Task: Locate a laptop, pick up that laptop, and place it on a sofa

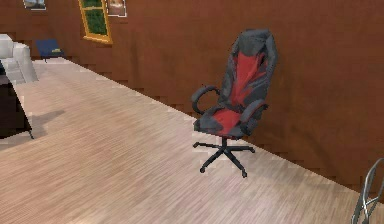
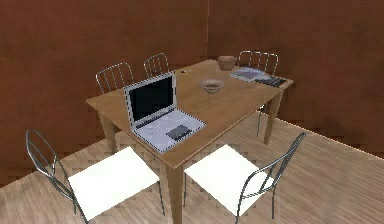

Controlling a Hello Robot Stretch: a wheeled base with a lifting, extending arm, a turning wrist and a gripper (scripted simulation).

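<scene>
An open silver laptop with a dark screen (image 2: 163,113) is seen resting on a rectangular brown wooden desk (image 2: 240,105), near the desk's front-left corner in the arm side view, its screen upright and its keyboard turned toward the near edge. Farther back on the desk a small brown bowl (image 2: 226,62), a shallow grey dish (image 2: 212,86) and a flat printed booklet (image 2: 262,76) are laid. Two metal-framed chairs with white seats (image 2: 112,180) (image 2: 236,174) are drawn up at the near side, and three wire-backed chairs (image 2: 114,77) are set along the far side. In the forward view a red-and-black swivel office chair (image 1: 235,95) is placed on the pale wooden floor (image 1: 110,170) beside a brown wall, and a white upholstered seat (image 1: 14,58) is visible at the far left. The state of the end effector cannot be told.
</scene>
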